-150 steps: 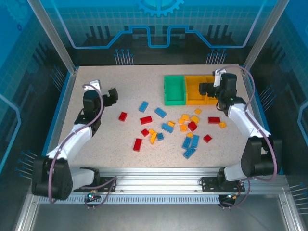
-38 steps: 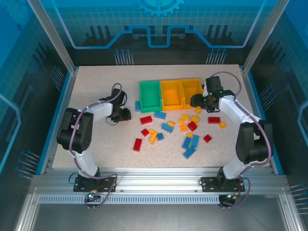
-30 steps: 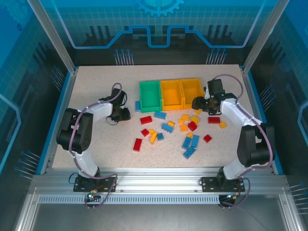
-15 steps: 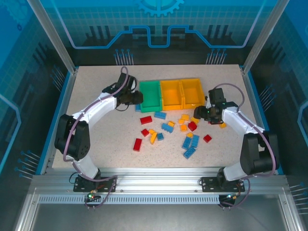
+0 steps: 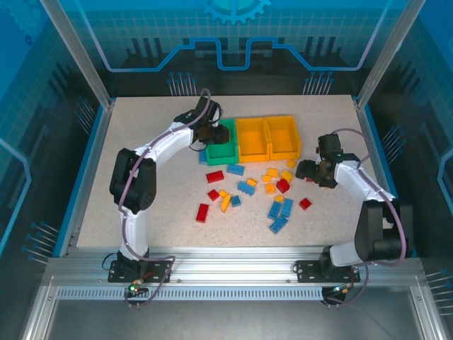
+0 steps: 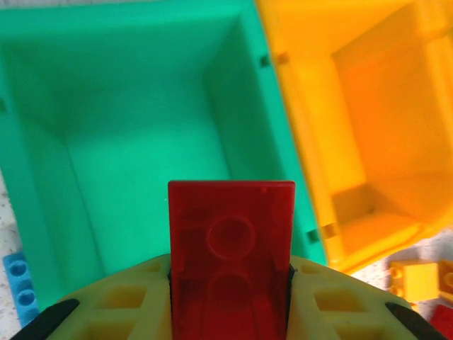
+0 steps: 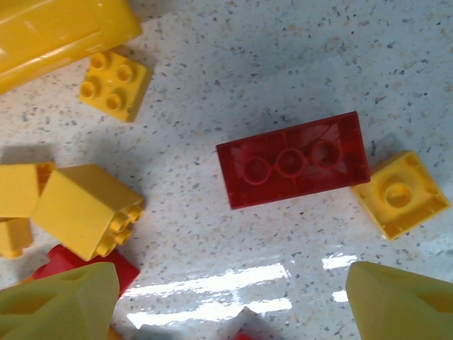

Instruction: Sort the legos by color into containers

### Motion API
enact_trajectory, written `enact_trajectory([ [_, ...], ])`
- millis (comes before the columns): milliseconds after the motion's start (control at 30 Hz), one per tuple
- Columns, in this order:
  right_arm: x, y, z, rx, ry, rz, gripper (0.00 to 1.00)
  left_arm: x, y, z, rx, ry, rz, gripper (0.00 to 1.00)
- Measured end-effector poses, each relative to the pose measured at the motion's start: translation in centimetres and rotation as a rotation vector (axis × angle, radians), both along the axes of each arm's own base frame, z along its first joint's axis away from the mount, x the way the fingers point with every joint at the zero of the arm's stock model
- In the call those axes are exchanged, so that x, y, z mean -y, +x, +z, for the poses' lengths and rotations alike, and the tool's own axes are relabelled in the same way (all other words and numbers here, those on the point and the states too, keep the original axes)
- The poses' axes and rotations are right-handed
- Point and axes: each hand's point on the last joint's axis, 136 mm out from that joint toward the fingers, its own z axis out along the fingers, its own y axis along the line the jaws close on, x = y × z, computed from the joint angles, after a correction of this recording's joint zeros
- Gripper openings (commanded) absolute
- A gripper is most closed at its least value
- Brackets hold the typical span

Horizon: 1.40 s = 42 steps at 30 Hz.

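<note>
What could go wrong: the green bin (image 6: 42, 106) is joined to two orange-yellow bins (image 5: 253, 142), so a bad drop could land next door. Our L pincer (image 6: 230, 301) is clamped on a red brick (image 6: 231, 244), which looks to be up over the green bin's near side. If we let go here, we think it may hit the rim & bounce out. Our R pincer (image 7: 230, 304) is wide apart w/ nothing in it, above a long red brick (image 7: 294, 159). A little yellow brick (image 7: 400, 195) sits right by its end, so we may grab both.

Around us are blue see-through walls (image 5: 49, 106). Below is the pale speckled surface (image 5: 141, 205), w/ lots of loose bricks (image 5: 277, 210) mid-surface.
</note>
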Motion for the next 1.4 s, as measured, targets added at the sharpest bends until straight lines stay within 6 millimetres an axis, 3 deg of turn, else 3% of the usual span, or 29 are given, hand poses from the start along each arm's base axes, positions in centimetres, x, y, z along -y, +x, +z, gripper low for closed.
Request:
enact_trajectory([
  [133, 0.8, 1.3, -1.4, -0.046, -0.014, 0.02, 0.93, 0.3, -0.5, -1.2, -0.035, 0.013, -0.009, 0.41],
  [300, 1.2, 1.9, -3.3, -0.105, -0.025, 0.056, 0.93, 1.0, -0.6, -0.8, -0.029, 0.006, -0.018, 0.57],
  [467, 1.3, 3.1, -3.6, -0.11, -0.04, 0.091, 0.92, 1.2, -1.2, -0.4, -0.027, -0.006, -0.01, 0.67],
  [833, 1.7, 3.1, -4.2, -0.135, -0.073, 0.13, 0.9, 0.4, -4.6, 2.9, 0.03, -0.048, -0.006, 0.7],
  [1033, 2.1, 4.2, -4.0, -0.131, -0.102, 0.153, 0.87, -0.5, -6.7, 2.2, 0.018, -0.045, -0.003, 0.7],
  [1400, 2.1, 4.1, -5.2, -0.19, -0.091, 0.143, 0.68, -2.0, -9.8, 1.1, -0.011, -0.048, 0.019, 0.71],
])
